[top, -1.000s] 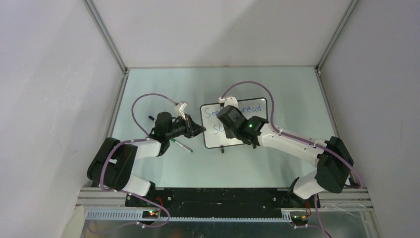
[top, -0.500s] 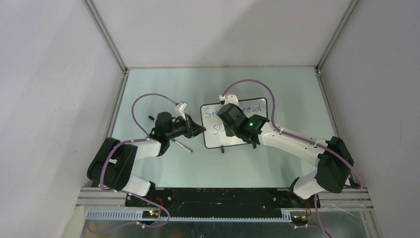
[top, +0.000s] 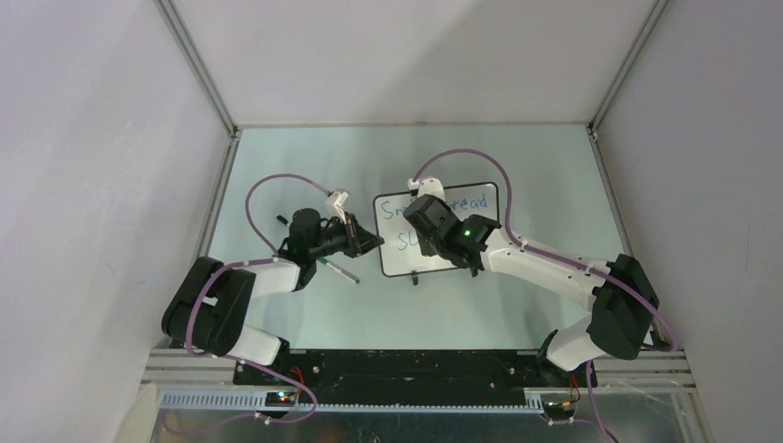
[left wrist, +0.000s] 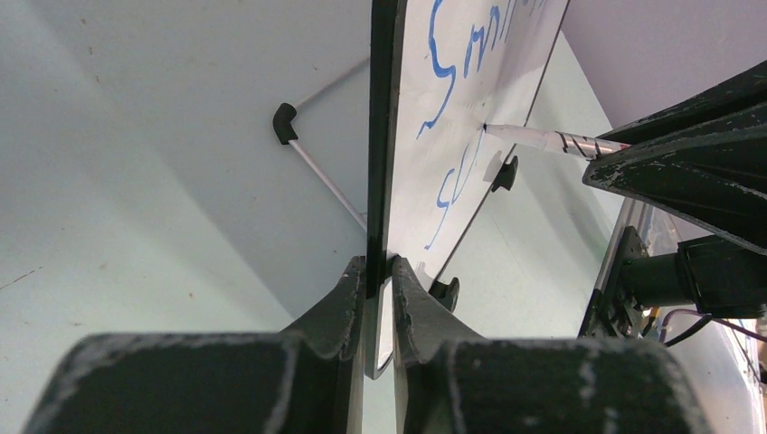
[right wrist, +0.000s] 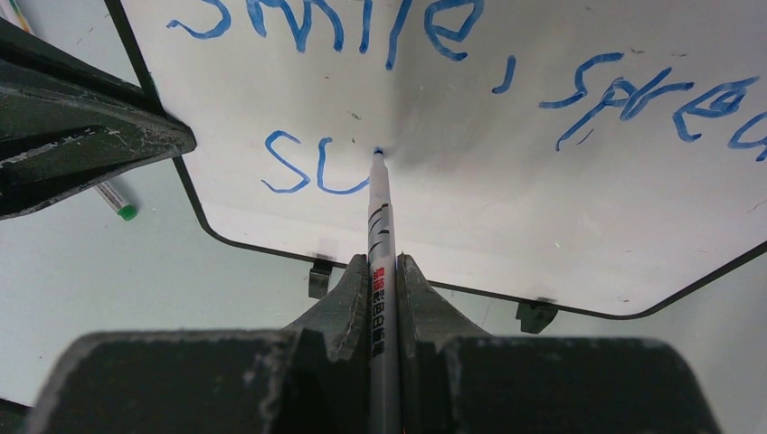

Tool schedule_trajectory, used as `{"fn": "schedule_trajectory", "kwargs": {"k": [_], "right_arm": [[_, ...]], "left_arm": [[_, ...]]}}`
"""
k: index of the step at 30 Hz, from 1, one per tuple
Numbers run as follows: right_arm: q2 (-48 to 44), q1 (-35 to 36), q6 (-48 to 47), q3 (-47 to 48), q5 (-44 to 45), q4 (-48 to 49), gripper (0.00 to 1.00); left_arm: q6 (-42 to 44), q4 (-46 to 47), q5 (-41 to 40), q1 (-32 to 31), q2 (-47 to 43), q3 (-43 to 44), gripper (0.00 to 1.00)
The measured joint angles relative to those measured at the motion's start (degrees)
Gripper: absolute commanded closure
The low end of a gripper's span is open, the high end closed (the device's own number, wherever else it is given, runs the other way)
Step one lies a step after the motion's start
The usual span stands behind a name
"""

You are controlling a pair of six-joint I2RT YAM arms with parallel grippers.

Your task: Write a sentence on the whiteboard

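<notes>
walls (top: 406,55): plain white, 3 sides | table (top: 517,166): pale green (glossy) | alu rails (top: 196,65) at corners

I see the whiteboard (top: 392,254) near the middle of the worktop (top: 517,157), its left edge between my left fingers (left wrist: 348,289). The marker (right wrist: 380,235) sits between my right fingers (right wrist: 411,289), its tip touching the board just right of the sentence's (right wrist: 336,191) lower line. A second pen (top: 340,270) lies on the worktop left of the board.

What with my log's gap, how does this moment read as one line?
left claw: shut on board edge | right claw: shut on pen, tip on board | text: "Smile, spread", second line "su"
</notes>
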Motion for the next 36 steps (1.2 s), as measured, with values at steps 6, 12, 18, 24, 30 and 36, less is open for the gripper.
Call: {"fn": "schedule_trajectory", "kwargs": {"k": [6,12,18,24,30,36], "right_arm": [[0.0,0.61,0.24,-1.29,0.11,-0.13,1.0],[-0.02,1.44,0.68,-2.93,-0.07,-0.31,1.0],[-0.13,1.7,0.9,-3.78,-0.39,-0.52,1.0],[-1.55,1.42,0.9,-4.39,-1.55,-0.31,1.0],[-6.05,0.59,-0.17,-4.46,-3.28,0.55,1.0],[-10.49,0.26,-1.81,-5.44,-3.06,3.08,1.0]], "left_arm": [[0.0,-0.35,-0.07,-0.04,-0.2,0.0,0.94],[0.02,-0.57,-0.24,-0.11,-0.39,0.0,0.94],[0.02,-0.59,-0.44,-0.11,-0.39,0.0,0.94],[0.02,-0.57,-0.44,-0.15,-0.42,0.0,0.94],[0.02,-0.59,-0.44,-0.15,-0.44,0.0,0.94],[0.04,-0.63,-0.46,-0.15,-0.44,0.0,0.94]]}}
